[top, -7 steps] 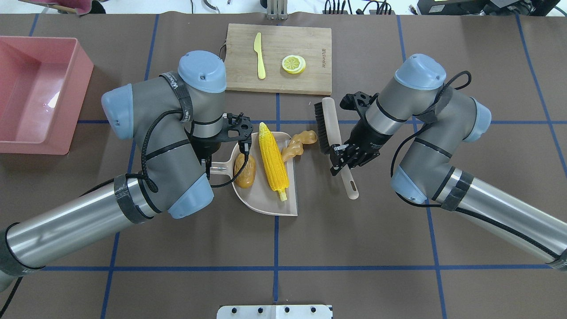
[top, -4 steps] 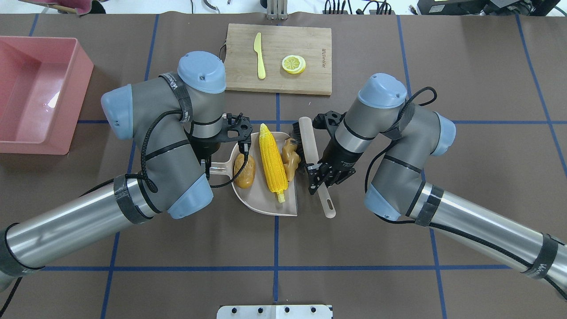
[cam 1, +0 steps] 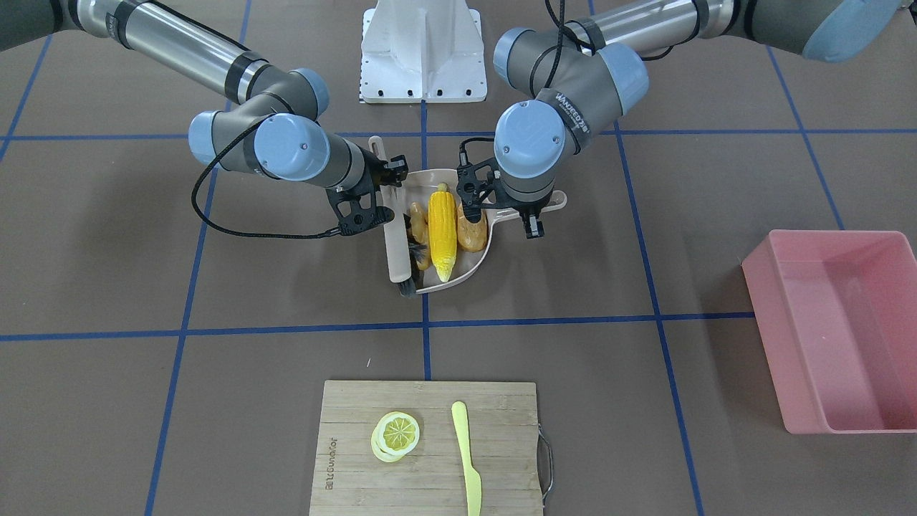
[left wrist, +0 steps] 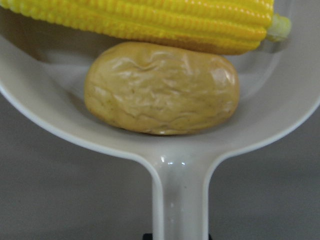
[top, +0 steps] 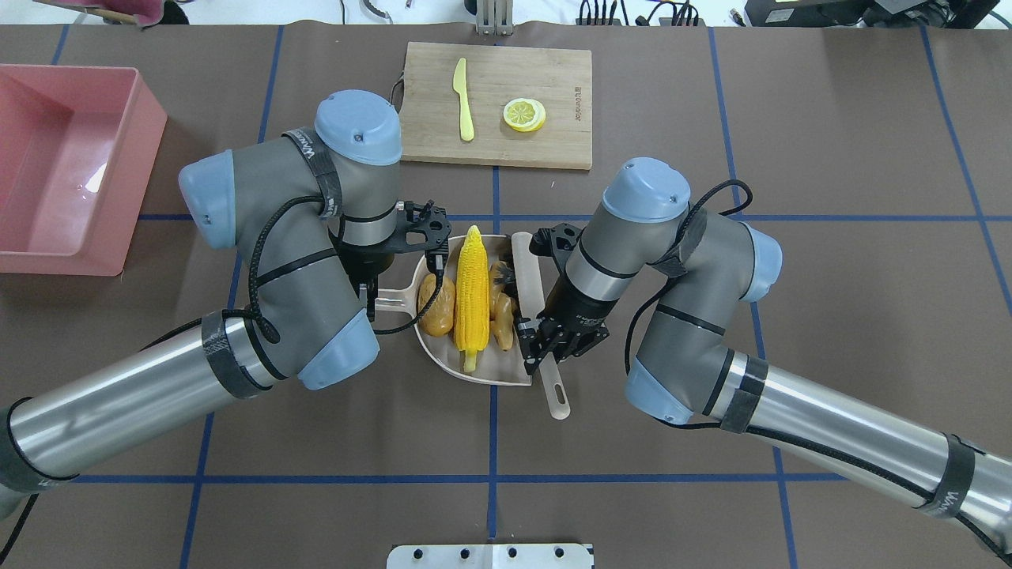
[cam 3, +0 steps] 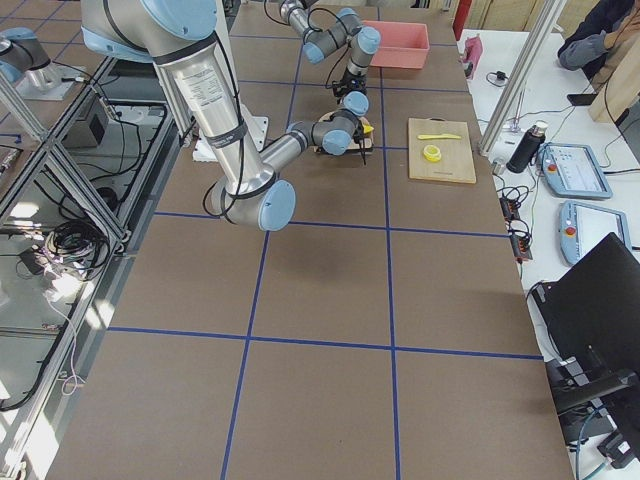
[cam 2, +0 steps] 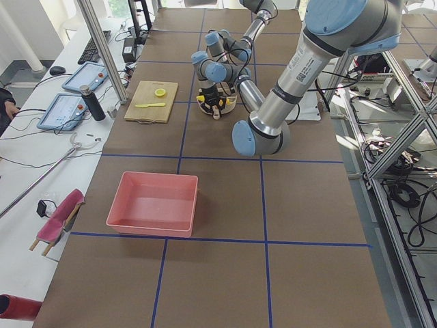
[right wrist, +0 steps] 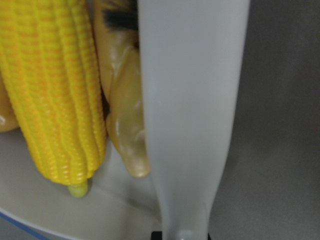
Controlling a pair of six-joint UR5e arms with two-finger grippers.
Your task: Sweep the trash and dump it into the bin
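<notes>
Likely light, hard and prone to roll, the corn cob, potato and ginger root lie in the dustpan just ahead of the left claw, clenched on its handle, the sensible hold; the right claw grips the brush.

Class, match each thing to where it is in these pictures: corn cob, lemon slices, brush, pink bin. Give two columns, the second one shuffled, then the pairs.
1 corn cob
2 lemon slices
3 brush
4 pink bin

A on the cutting board
B held in the right gripper
C apart from the rest, on the robot's left
D in the dustpan

Pairs: 1-D, 2-A, 3-B, 4-C
</notes>
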